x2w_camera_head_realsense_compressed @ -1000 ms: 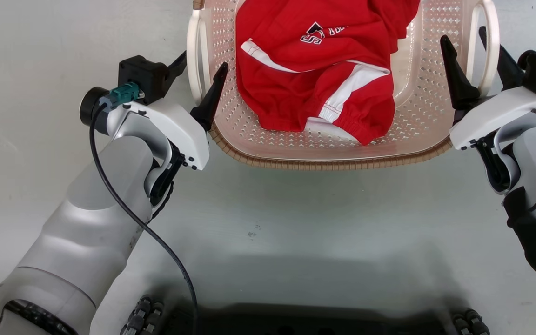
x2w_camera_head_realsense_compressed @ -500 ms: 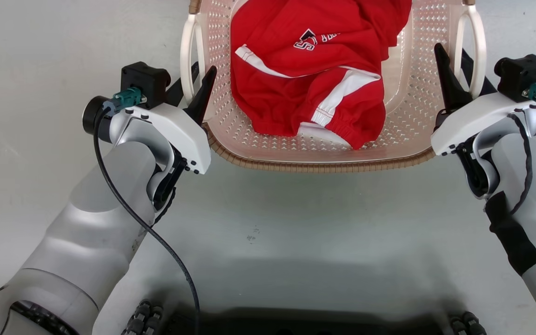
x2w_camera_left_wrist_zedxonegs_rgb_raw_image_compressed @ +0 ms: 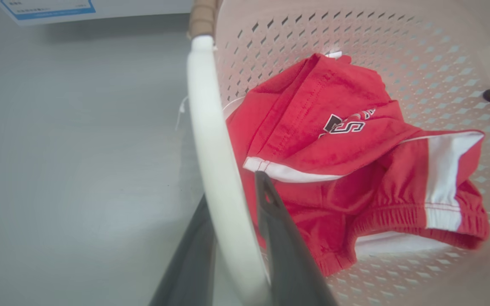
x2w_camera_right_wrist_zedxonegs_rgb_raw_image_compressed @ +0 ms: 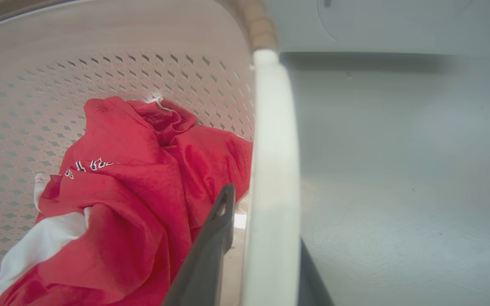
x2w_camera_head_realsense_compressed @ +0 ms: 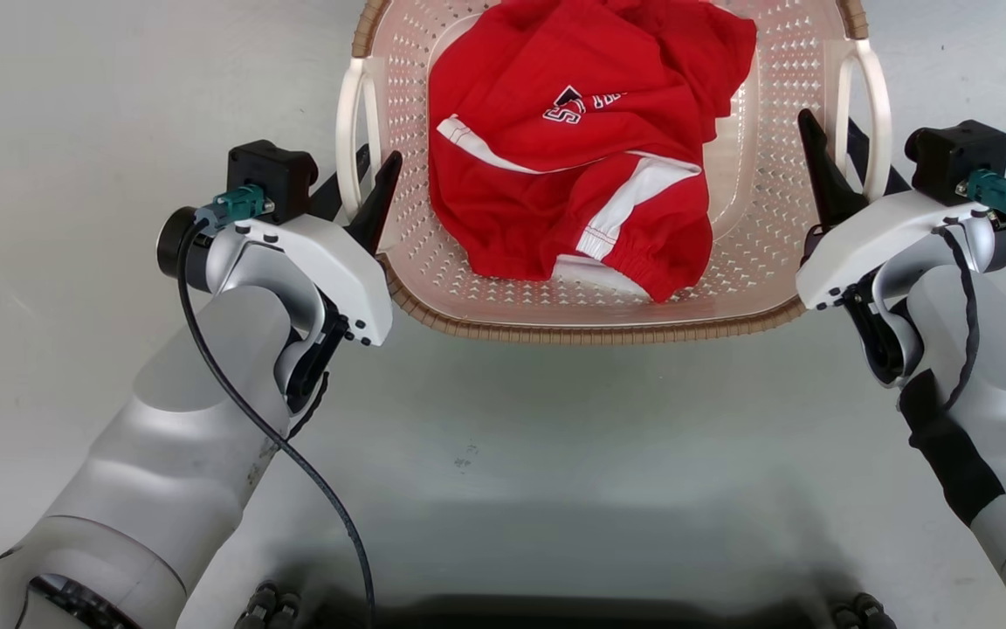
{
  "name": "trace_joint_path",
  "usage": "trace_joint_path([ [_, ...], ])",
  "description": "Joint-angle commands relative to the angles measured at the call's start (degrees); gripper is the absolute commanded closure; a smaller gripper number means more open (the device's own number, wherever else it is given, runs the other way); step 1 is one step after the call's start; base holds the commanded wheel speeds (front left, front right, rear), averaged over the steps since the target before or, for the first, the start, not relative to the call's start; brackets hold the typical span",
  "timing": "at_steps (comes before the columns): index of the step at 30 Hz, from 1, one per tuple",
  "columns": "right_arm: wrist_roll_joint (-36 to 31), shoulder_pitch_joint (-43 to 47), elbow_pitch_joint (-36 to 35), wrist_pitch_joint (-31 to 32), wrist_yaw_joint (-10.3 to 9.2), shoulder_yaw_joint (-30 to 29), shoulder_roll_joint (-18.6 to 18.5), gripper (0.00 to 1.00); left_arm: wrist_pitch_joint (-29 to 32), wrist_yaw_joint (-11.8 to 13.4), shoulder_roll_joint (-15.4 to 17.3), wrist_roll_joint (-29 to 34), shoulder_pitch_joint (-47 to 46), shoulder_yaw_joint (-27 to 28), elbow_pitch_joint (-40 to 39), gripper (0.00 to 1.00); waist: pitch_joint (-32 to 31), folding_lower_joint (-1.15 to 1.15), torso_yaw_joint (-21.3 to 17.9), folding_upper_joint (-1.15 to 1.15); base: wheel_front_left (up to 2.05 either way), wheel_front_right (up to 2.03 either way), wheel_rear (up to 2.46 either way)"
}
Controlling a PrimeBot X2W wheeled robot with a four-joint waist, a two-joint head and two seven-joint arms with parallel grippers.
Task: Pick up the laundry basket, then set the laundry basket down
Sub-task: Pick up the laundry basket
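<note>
The laundry basket (x2w_camera_head_realsense_compressed: 590,335) is pale pink, perforated, brown-rimmed

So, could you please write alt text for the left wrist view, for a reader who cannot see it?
The left gripper is closed on the white handle of the laundry basket, one dark finger inside the basket and one outside. A red garment with white stripes lies in the basket, and grey floor shows beside it.

Garment (x2w_camera_head_realsense_compressed: 555,157) in laundry basket (x2w_camera_head_realsense_compressed: 590,331), floor (x2w_camera_head_realsense_compressed: 512,454) beneath
</note>
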Motion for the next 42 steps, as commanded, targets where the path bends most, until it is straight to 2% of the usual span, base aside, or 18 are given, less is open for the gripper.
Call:
trace_joint_path([
  [1,0.0,1.8,0.5,0.1,0.63,1.5,-0.9,1.00,-0.6,-0.4,3.7,-0.2,1.2,0.8,0.3,1.00,-0.6,0.00,-0.2,0.00,0.00,0.00,0.00],
  [9,4.6,2.4,5.6,0.1,0.63,6.1,-0.9,1.00,-0.6,-0.4,4.6,-3.3,3.4,-2.2,2.2,1.00,-4.2,0.00,-1.4,0.00,0.00,0.00,0.00],
  [20,12.6,5.8,8.1,0.1,0.63,12.6,-0.9,1.00,-0.4,-0.4,7.2,-11.2,6.4,-9.6,5.0,1.00,-10.4,0.00,-3.4,0.00,0.00,0.00,0.00],
  [31,23.7,7.8,12.7,2.5,0.63,22.4,-0.9,1.00,4.9,-0.4,9.0,-20.3,9.7,-15.4,6.0,1.00,-18.6,0.00,-4.2,0.00,0.00,0.00,0.00],
  [42,32.0,10.7,14.1,4.4,0.63,28.8,-0.9,1.00,9.4,-0.4,9.5,-25.6,14.2,-17.7,6.8,1.00,-28.7,0.00,-3.6,0.00,0.00,0.00,0.00],
])
